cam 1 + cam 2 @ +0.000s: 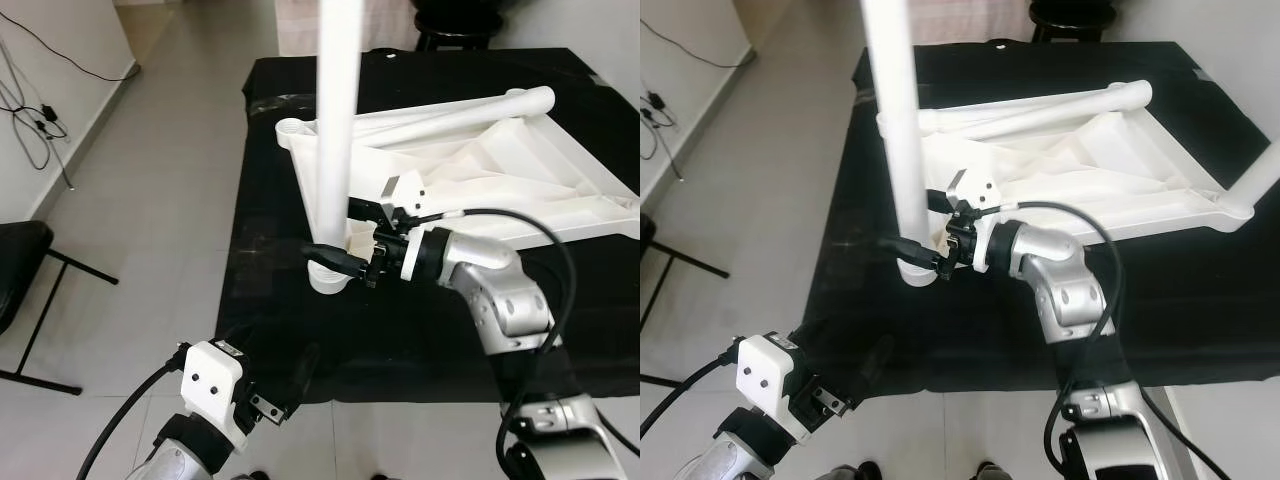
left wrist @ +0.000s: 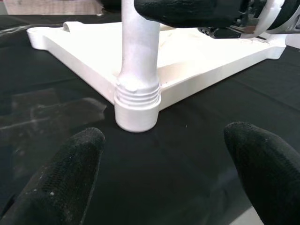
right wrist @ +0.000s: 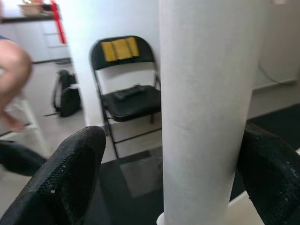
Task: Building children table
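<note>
At frame centre, the right gripper point(image 1: 347, 240) is closing its fingers around the upright white plastic table leg point(image 1: 335, 130), seated in the overturned white plastic tabletop point(image 1: 500, 170). At lower left, the left gripper point(image 1: 285, 385) is hovering open-fingered over the black-covered desk point(image 1: 270, 250).

Cut-off and hidden parts around the upright leg

The leg point(image 1: 336, 130) is running out past the top edge, so its upper end is not showing. The tabletop point(image 1: 520, 190) is being cut at the right edge and part of its near edge is sitting behind the right arm. The far finger of the right gripper point(image 1: 340, 232) is partly hiding behind the leg. A person point(image 3: 11, 84) is showing blurred and cut by the left edge. The chair point(image 1: 25, 290) is cropped.
</note>
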{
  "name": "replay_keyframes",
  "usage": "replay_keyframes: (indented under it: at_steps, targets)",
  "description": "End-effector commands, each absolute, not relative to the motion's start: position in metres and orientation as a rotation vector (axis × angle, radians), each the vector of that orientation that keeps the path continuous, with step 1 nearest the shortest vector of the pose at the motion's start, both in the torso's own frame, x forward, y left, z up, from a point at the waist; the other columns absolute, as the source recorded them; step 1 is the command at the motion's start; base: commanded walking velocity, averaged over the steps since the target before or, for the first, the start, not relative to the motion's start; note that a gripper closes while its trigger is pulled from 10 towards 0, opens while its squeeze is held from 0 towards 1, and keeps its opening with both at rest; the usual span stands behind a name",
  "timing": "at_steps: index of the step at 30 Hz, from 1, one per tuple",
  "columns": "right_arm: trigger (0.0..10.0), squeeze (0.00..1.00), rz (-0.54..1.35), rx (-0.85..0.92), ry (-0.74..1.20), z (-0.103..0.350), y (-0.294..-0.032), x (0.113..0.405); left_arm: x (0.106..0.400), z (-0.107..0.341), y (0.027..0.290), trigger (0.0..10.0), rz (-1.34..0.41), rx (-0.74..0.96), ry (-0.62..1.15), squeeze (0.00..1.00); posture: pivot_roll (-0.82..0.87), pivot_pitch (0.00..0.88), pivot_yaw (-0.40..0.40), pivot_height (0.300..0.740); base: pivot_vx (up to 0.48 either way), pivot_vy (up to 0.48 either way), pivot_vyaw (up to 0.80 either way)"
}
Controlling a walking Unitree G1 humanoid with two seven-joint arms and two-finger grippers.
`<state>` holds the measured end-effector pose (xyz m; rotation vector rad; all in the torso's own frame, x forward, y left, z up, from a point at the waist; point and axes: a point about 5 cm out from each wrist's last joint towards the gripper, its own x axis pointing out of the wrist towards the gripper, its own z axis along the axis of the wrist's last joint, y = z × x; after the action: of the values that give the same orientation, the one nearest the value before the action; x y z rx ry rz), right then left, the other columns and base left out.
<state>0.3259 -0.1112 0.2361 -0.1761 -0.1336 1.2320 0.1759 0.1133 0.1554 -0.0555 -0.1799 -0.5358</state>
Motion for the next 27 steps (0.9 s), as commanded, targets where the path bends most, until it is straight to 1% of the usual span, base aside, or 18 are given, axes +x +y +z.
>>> replay_keyframes:
  at_steps: [1,7,8,13,14,15,16,17,18,19,20,21,22,27]
  targets:
    - [10.0,0.00,1.422,-0.202,-0.144,0.241,-0.099,0.323,0.173,0.151,0.113,10.0,-0.532,-0.067,-0.154,0.00,-0.04,0.202,-0.004,0.740,0.000,0.000,0.00]
    - [10.0,0.00,1.530,-0.171,-0.132,0.246,-0.092,0.327,0.173,0.151,0.112,10.0,-0.529,-0.069,-0.154,0.00,-0.02,0.202,-0.002,0.740,0.000,0.000,0.00]
    - [10.0,0.00,1.583,-0.181,-0.118,0.244,-0.092,0.327,0.172,0.150,0.111,10.0,-0.529,-0.066,-0.152,0.00,0.00,0.193,-0.001,0.740,0.000,0.000,0.00]
    - [10.0,0.00,1.607,-0.194,-0.117,0.245,-0.092,0.330,0.172,0.150,0.111,10.0,-0.528,-0.065,-0.150,0.00,0.00,0.190,-0.003,0.740,0.000,0.000,0.00]
    - [9.3,0.00,1.611,-0.198,-0.118,0.246,-0.093,0.330,0.172,0.150,0.111,10.0,-0.528,-0.065,-0.150,0.00,0.00,0.190,-0.003,0.740,0.000,0.000,0.00]
    - [9.3,0.00,1.611,-0.198,-0.118,0.246,-0.093,0.330,0.172,0.150,0.111,10.0,-0.528,-0.065,-0.150,0.00,0.00,0.190,-0.003,0.740,0.000,0.000,0.00]
    - [7.5,0.00,1.612,-0.203,-0.116,0.246,-0.094,0.330,0.172,0.150,0.111,10.0,-0.529,-0.066,-0.150,0.00,-0.01,0.189,-0.003,0.740,0.000,0.000,0.00]
    - [7.5,0.00,1.612,-0.203,-0.116,0.246,-0.094,0.330,0.172,0.150,0.111,10.0,-0.529,-0.066,-0.150,0.00,-0.01,0.189,-0.003,0.740,0.000,0.000,0.00]
    - [8.0,0.00,1.613,-0.213,-0.112,0.245,-0.096,0.331,0.172,0.150,0.110,10.0,-0.529,-0.067,-0.150,0.00,-0.01,0.188,-0.001,0.740,0.000,0.000,0.00]
    - [8.0,0.00,1.613,-0.213,-0.112,0.245,-0.096,0.331,0.172,0.150,0.110,10.0,-0.529,-0.067,-0.150,0.00,-0.01,0.188,-0.001,0.740,0.000,0.000,0.00]
    - [2.7,0.00,1.610,-0.217,-0.108,0.244,-0.097,0.332,0.172,0.150,0.110,10.0,-0.531,-0.068,-0.150,0.00,-0.01,0.188,-0.001,0.740,0.000,0.000,0.00]
    - [2.7,0.00,1.610,-0.217,-0.108,0.244,-0.097,0.332,0.172,0.150,0.110,10.0,-0.531,-0.068,-0.150,0.00,-0.01,0.188,-0.001,0.740,0.000,0.000,0.00]
    - [0.0,0.00,1.612,-0.219,-0.100,0.241,-0.098,0.331,0.172,0.150,0.110,10.0,-0.534,-0.068,-0.150,0.00,-0.01,0.188,0.001,0.740,0.000,0.000,0.00]
    - [0.0,0.00,1.617,-0.214,-0.071,0.232,-0.104,0.329,0.172,0.150,0.109,10.0,-0.539,-0.070,-0.149,0.00,-0.02,0.191,0.001,0.740,0.000,0.000,0.00]
